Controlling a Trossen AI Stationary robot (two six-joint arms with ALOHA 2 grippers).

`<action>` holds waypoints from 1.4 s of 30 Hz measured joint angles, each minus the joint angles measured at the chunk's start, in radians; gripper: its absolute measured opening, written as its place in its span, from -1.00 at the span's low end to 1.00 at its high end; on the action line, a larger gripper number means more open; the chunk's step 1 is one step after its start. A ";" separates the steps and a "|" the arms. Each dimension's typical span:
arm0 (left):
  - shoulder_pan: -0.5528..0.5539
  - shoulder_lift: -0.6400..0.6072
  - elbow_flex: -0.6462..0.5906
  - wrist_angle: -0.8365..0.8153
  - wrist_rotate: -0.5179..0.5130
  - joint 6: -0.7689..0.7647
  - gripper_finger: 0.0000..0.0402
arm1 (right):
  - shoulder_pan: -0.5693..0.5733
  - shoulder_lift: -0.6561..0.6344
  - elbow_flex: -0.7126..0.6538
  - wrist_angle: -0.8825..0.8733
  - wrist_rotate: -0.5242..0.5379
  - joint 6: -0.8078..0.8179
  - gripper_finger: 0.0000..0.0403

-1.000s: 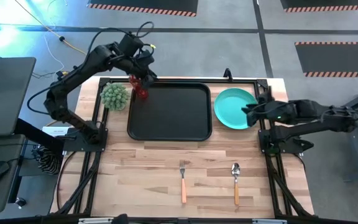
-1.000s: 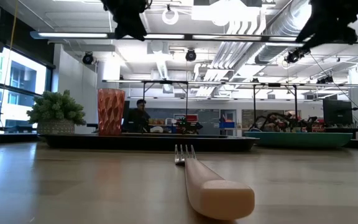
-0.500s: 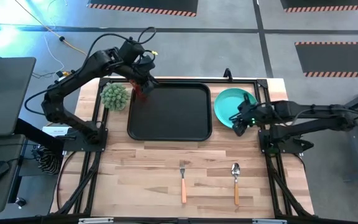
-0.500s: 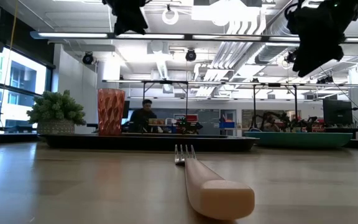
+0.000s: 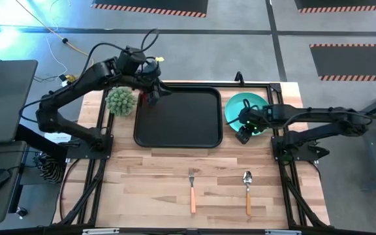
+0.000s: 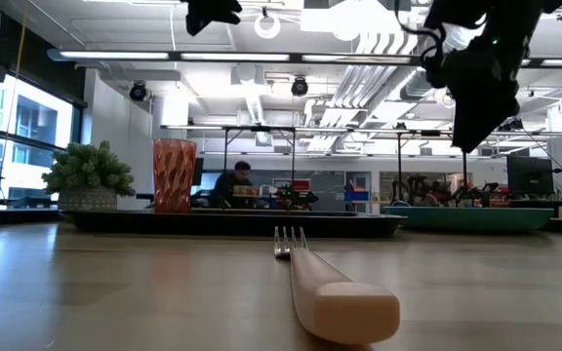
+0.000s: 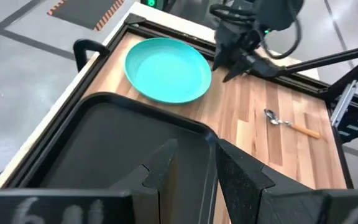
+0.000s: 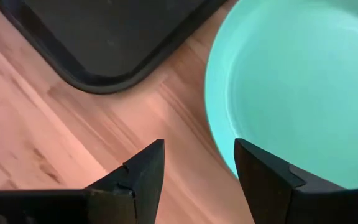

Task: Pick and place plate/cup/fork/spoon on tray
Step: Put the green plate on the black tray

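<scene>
Pale wooden-plank worktop (image 5: 175,163) in a black metal frame, on a grey floor with red-and-white striped mats (image 5: 152,8) beyond the far edge. Across the level view, an open workshop hall: ceiling ducts, strip lights, big windows at one side, and a seated person (image 6: 234,180) far behind.

On the worktop's far half, a large black rectangular tray (image 5: 178,124) with rounded corners. Just beside its right end, apart from it, a round flat teal plate (image 5: 237,108) lying on bare wood. Near the front edge, well apart from the tray, a slim fork (image 5: 192,189) with silver tines and a light wooden handle, and a slim spoon (image 5: 247,189) with a silver oval bowl, lying parallel. By the tray's left end, a green spiky potted plant (image 5: 120,100).

Standing upright at the tray's far left corner, a small translucent red-brown cup (image 6: 175,174).

Left jaws high above that cup, slightly apart, holding nothing. Right jaws partly open and empty, raised over the plate's edge nearest the tray, one side above the rim and the other above bare wood.

From above, only a red sliver of the cup showing under the left arm. At table height, cup's base hidden by the tray's rim, plate seen edge-on, spoon not to be made out, and the left jaws cut off by the picture's top.
</scene>
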 joint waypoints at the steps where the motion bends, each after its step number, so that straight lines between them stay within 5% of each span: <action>1: 0.000 -0.013 -0.027 0.016 0.000 -0.011 -0.49 | -0.004 0.014 0.000 0.002 -0.004 -0.009 -0.08; 17: 0.000 -0.208 -0.311 0.279 -0.001 -0.113 -0.49 | -0.046 0.218 0.000 0.054 -0.033 -0.055 -0.08; 42: 0.000 -0.221 -0.416 0.292 -0.011 -0.138 -0.49 | -0.052 0.409 0.000 0.120 0.019 -0.047 -0.08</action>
